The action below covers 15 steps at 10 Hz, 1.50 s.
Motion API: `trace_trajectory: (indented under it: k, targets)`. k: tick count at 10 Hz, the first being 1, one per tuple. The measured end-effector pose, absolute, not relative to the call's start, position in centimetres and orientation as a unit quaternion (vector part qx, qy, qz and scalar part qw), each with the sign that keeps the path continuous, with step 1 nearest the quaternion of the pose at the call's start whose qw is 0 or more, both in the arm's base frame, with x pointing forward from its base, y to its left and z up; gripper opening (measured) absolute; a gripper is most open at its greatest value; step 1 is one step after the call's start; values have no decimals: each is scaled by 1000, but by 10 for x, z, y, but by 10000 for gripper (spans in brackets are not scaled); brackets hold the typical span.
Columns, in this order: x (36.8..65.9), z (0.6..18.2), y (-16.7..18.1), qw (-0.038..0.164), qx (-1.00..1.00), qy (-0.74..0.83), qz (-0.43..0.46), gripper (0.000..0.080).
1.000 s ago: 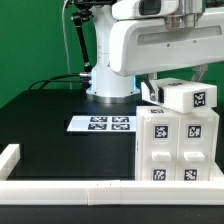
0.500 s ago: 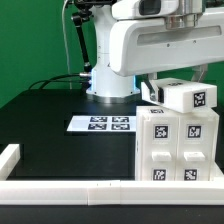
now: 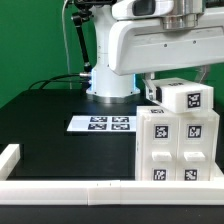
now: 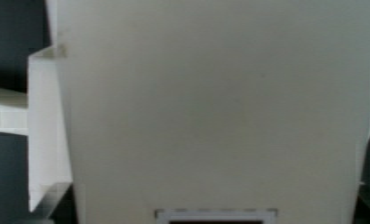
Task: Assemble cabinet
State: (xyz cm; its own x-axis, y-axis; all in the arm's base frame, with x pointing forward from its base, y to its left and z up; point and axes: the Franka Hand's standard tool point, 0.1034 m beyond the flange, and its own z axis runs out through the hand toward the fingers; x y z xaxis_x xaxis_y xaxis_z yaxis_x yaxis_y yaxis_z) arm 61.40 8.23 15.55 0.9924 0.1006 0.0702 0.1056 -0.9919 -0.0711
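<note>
At the exterior view's right, near the front rail (image 3: 70,187), the cabinet (image 3: 175,150) is standing upright on the black table (image 3: 45,115). Its near face is showing several black-and-white tags. One tagged block (image 3: 186,97) is sitting on top of the cabinet, turned slightly out of line with the body below. Directly above this block, the arm (image 3: 160,45) is hanging low and is covering the space over the cabinet.

The gripper is showing its fingers at both ends of the block, just under the arm. Its fingers are clamped on the block. A plain white surface (image 4: 200,110) is filling the wrist view at close range, with the edge of a tag (image 4: 217,213) showing on it.

Further left and farther back, the marker board (image 3: 102,123) is lying flat on the table, well apart from the cabinet.
</note>
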Motion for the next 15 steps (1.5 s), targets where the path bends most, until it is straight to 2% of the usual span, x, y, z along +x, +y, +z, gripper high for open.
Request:
trace_trajectory:
  k: [5, 12, 14, 15]
  targets:
    - [611, 155, 84, 54, -976, 209, -43, 542]
    - [611, 155, 86, 67, -915, 397, -29, 543]
    - [606, 155, 87, 76, -857, 510, -23, 543]
    - [606, 155, 87, 88, -812, 576, -16, 543]
